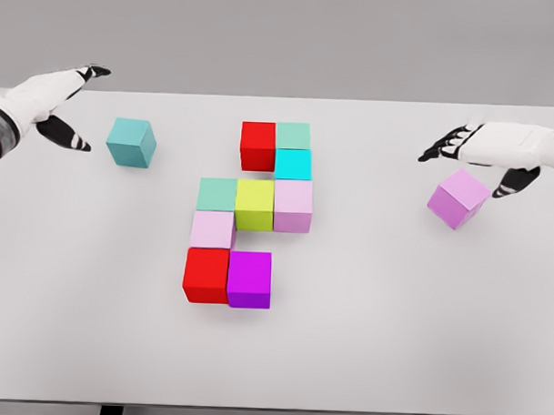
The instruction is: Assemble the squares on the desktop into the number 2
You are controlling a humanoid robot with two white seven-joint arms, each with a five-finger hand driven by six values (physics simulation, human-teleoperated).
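Observation:
Several cubes form a stepped cluster mid-table: a red cube (257,146) and a pale green cube (293,135) at the top, a cyan cube (293,163) below, then a green cube (217,194), a yellow cube (254,205) and a pale pink cube (292,205) in a row, another pale pink cube (212,229), and a red cube (206,275) beside a magenta cube (249,279). A teal cube (131,142) lies apart at the left, near my open left hand (73,105). A violet cube (458,199) sits tilted just below my open right hand (470,146).
The white table (391,339) reaches its front edge near the bottom of the view. Its far edge runs behind both hands.

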